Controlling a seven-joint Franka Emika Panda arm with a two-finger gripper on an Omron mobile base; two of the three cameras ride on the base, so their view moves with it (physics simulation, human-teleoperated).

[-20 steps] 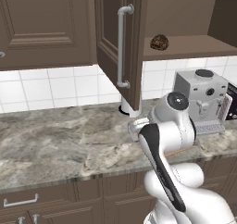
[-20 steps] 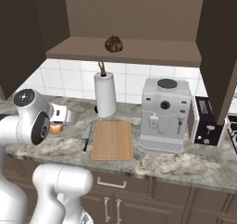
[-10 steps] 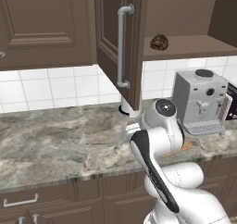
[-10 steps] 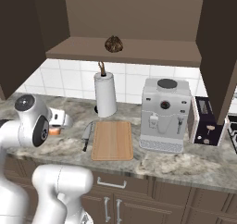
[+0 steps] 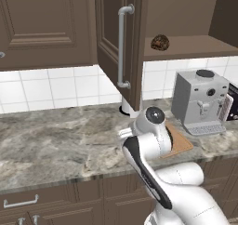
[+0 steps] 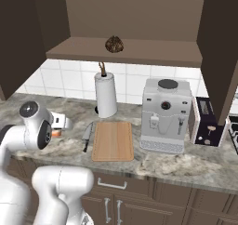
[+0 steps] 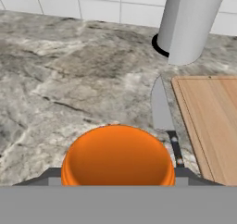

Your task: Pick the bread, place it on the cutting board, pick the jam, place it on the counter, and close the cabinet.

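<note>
The jam [image 7: 118, 156], a small orange jar, sits between my gripper's [image 7: 118, 176] fingers, low over the marbled counter [image 7: 69, 79]. From the right base view, the gripper [image 6: 59, 126] hangs left of the cutting board [image 6: 113, 140], with a sliver of orange jam [image 6: 56, 133] showing under it. The bread [image 6: 114, 43] rests on the open cabinet's shelf, and it shows as a dark loaf [image 5: 160, 42] in the left base view. The cabinet door [image 5: 118, 38] stands open. The cutting board [image 7: 213, 121] lies bare at the right of the hand view.
A knife [image 7: 161, 109] lies between the jam and the board. A paper towel roll [image 6: 106, 95] stands behind the board. A coffee machine [image 6: 165, 115] and a toaster [image 6: 204, 122] stand to the right. The right cabinet door [image 6: 218, 47] hangs open.
The arm has folded down and the gripper has sunk toward the counter with the jam. The bread and the cabinet doors have not moved.
</note>
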